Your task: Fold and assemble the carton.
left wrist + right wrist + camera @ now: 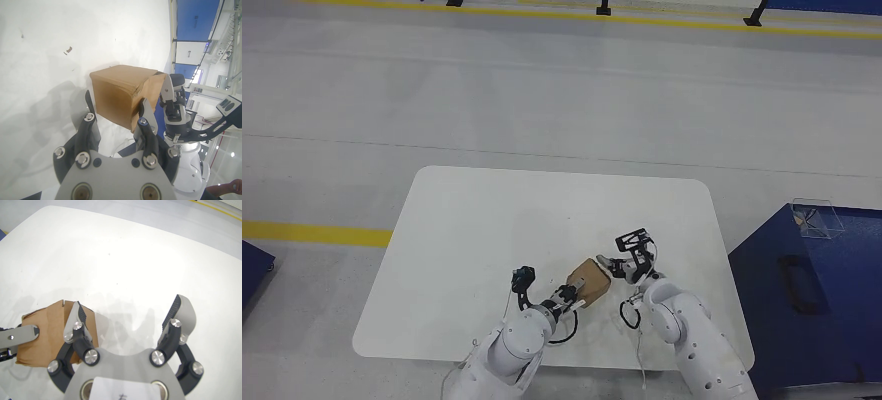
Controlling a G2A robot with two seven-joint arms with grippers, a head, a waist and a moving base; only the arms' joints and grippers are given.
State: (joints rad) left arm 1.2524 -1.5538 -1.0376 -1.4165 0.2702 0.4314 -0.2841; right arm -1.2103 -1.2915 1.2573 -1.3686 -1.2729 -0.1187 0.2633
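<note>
Carton (pixel 588 277) sat near-centre on the table (pixel 492 230), pinned between left end effector (pixel 116 98) at its near-left face and right end effector (pixel 127 302) touching its right flap (pixel 153 89), the left part-closed on the carton, the right spread open, gripping nothing.

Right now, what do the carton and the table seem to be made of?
Carton: looks like brown cardboard with a matte finish. One corner is creased and frayed, and the cut edges are raw.
Table: smooth white top with a faint sheen under the light, possibly laminate or plastic. The look leaves it open.
</note>
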